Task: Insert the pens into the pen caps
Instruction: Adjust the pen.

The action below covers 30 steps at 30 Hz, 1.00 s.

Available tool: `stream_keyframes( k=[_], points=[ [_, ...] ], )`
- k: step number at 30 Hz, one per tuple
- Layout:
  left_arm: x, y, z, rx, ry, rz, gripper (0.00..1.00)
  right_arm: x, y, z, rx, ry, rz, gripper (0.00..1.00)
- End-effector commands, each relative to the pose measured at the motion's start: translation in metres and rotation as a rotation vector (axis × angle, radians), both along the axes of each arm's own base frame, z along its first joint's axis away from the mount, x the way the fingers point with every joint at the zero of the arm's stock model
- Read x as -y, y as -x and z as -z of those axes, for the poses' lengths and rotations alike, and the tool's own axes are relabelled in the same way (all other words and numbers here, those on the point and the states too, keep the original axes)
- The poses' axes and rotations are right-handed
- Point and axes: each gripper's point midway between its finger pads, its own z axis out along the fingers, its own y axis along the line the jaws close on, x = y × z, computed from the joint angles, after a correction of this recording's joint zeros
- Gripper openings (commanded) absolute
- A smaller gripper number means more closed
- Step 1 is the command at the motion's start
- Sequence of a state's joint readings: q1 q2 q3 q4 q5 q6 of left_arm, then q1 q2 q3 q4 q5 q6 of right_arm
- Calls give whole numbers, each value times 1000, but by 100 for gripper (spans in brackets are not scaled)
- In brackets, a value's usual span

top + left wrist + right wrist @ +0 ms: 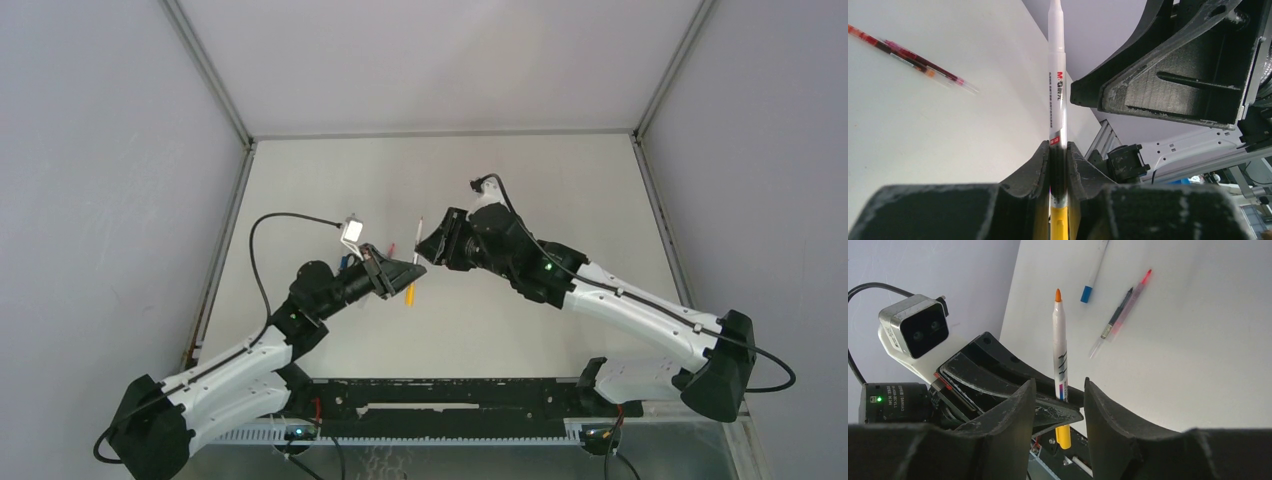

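My left gripper [1058,147] is shut on a white-barrelled pen [1057,90] and holds it upright above the table. In the right wrist view this pen [1060,340] shows a bare orange tip at the top. A yellow cap [1063,436] sits on its lower end, below the left jaws. My right gripper [1059,390] is open. Its two fingers stand either side of the pen without touching it, close against the left gripper [405,268]. From above, the right gripper [432,248] meets the left at mid-table.
A blue-ended pen [1094,272] lies on the white table, with a black pen [1118,314] and a red one [1133,300] side by side near it. Two loose pens [913,57] show blurred in the left wrist view. White walls enclose the table [560,190].
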<state>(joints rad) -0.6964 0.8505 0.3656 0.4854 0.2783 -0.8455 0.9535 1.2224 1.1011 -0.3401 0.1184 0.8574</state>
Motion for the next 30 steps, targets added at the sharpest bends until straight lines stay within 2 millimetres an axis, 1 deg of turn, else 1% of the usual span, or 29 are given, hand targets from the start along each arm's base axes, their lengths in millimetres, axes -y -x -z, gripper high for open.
stream_keyframes(
  k=[1,4,8,16,19,21,25,26,27,29,30],
  points=[
    [5,6,-32,96,43,47,0,-3,-4,-16,39,-48,3,49],
    [7,10,-35,103,52,70,0,-10,-5,-14,31,-61,-14,48],
    [8,14,-39,115,59,84,0,-13,-5,-12,24,-63,-20,38],
    [8,18,-39,122,60,97,0,-15,-7,-2,7,-43,-21,36],
    [8,19,-40,127,63,99,0,-17,-7,0,1,-42,-27,29],
    [8,20,-42,129,65,100,1,-18,-7,-1,1,-45,-31,22],
    [8,19,-41,126,66,98,26,-18,-5,-1,2,-45,-38,11],
    [8,19,-41,124,67,94,35,-18,-5,-2,4,-45,-41,10],
    [7,18,-41,122,68,91,43,-18,-4,-1,4,-43,-45,9],
    [7,18,-41,121,69,85,50,-18,-3,-1,3,-39,-51,7],
    [7,18,-41,121,69,83,52,-18,-2,0,0,-37,-54,7]
  ],
)
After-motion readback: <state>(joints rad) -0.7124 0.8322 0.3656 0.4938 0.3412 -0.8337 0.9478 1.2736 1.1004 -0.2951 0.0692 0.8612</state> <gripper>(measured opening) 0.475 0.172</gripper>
